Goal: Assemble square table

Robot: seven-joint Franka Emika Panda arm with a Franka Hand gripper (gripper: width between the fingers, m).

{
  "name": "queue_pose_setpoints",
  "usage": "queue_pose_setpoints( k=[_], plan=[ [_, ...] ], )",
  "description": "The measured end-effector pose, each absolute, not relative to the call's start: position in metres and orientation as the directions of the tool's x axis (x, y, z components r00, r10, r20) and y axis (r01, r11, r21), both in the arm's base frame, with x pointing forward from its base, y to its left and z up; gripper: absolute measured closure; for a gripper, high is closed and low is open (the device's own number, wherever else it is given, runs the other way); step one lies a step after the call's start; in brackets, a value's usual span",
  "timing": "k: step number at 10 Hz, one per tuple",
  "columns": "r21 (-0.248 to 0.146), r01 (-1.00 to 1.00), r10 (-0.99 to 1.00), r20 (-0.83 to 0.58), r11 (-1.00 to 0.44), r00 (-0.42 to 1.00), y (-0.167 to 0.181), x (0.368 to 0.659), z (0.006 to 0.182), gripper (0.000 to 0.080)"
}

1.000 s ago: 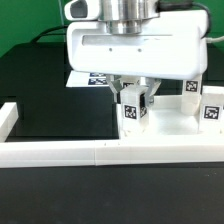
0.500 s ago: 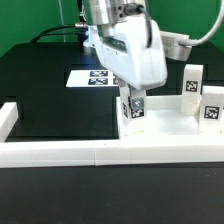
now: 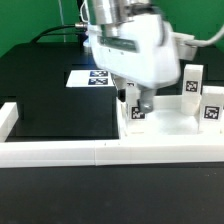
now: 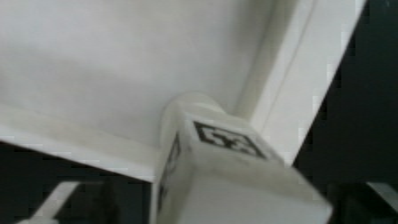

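Seen left to right in the exterior view: the long white border wall [image 3: 60,152] runs along the near edge of the black table [image 3: 40,90], smooth and blocky, with a raised end at the exterior view's left; behind it lies the marker board [image 3: 88,77], thin, flat and printed with black-white tags, part of it hidden behind my arm; at centre my gripper [image 3: 137,108] hangs over a leg block [image 3: 136,112], a small white upright block bearing a black-white tag, which stands on the square table top [image 3: 170,125], a white, smooth plastic piece low behind the border wall; at the exterior view's right two more leg blocks stand upright, one [image 3: 190,82] farther back and one [image 3: 210,108] nearer the edge, each tagged. Compared with half a second ago, my wrist has turned, and my fingers, then pressed against the centre block, now stand apart from its sides; the block itself stands where it stood. My jaws are spread and clamp nothing. In the wrist view the leg block [image 4: 217,160] fills the foreground, rounded at its corner, its tag blurred; behind it the top [image 4: 125,80] shows a plain matte white face with a raised rim; two fingertips are dimly visible, one on each side of the block.
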State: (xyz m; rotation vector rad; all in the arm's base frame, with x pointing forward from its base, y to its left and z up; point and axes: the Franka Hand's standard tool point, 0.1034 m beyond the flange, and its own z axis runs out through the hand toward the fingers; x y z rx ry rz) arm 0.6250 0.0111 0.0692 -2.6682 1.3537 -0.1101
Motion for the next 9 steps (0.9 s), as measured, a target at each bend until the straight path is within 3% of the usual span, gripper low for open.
queue_pose_setpoints(
  k=[1,4,6,9],
  plan=[
    [-0.156,-0.739,-0.750,0.015,-0.655,0.661,0.0155,0.6230,0.0690,0.0161],
    [-0.142,-0.570,-0.581,0.053,-0.809,0.812,0.0141,0.6231,0.0686,0.0151],
    [-0.064,-0.179,-0.185,0.106,-0.982,0.977,0.0147,0.6241,0.0702,0.0150],
    [-0.063,-0.157,-0.163,0.109,-0.986,0.981,0.0143,0.6245,0.0705,0.0179]
  ],
)
